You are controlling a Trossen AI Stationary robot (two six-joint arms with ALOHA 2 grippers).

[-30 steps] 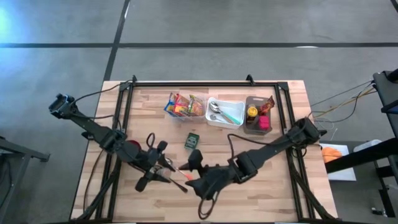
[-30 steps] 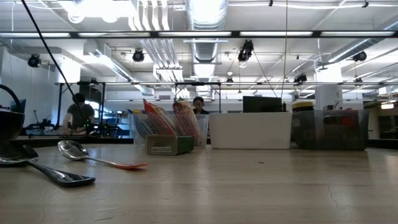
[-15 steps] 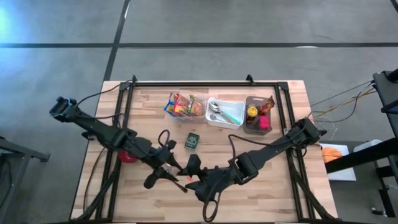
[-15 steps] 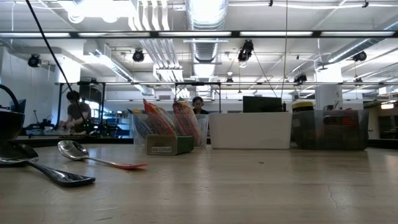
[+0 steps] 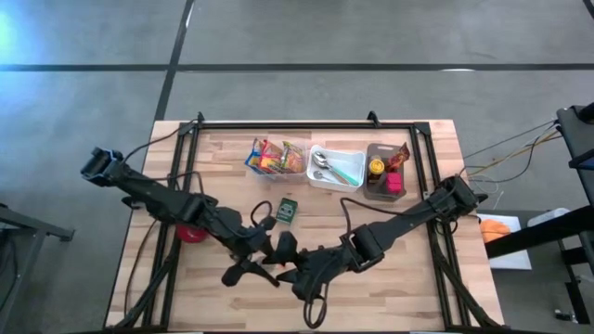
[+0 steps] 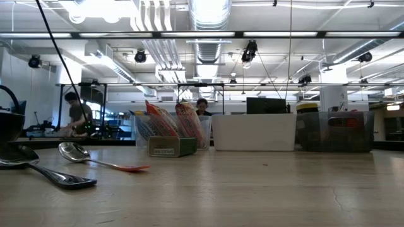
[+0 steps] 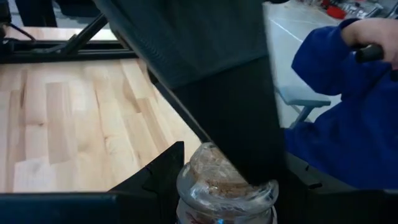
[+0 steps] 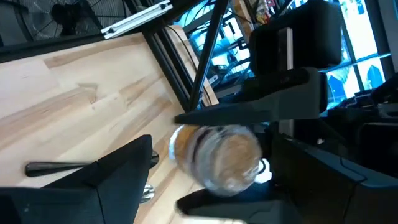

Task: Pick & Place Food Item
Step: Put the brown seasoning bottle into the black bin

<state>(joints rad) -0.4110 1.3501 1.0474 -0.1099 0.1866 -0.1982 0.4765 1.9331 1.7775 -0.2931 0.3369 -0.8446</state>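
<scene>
- Near the front of the surface [image 5: 408, 288], the left gripper [image 7: 224, 186] had its fingers clamped on a small jar [image 7: 225, 186] of food.
- Right gripper [image 8: 205, 180] waited just beside it, fingers spread wide; it should close gently around the jar first.

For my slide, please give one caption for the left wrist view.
Left gripper holds a clear jar above the wooden table.

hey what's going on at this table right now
The two arms meet at the front middle of the table. The left gripper is shut on a clear jar with brownish food inside, and the right gripper stands open around the same jar, so it looks like a handover. Two spoons lie beside them, and bins of snacks and cutlery sit at the back.
</scene>
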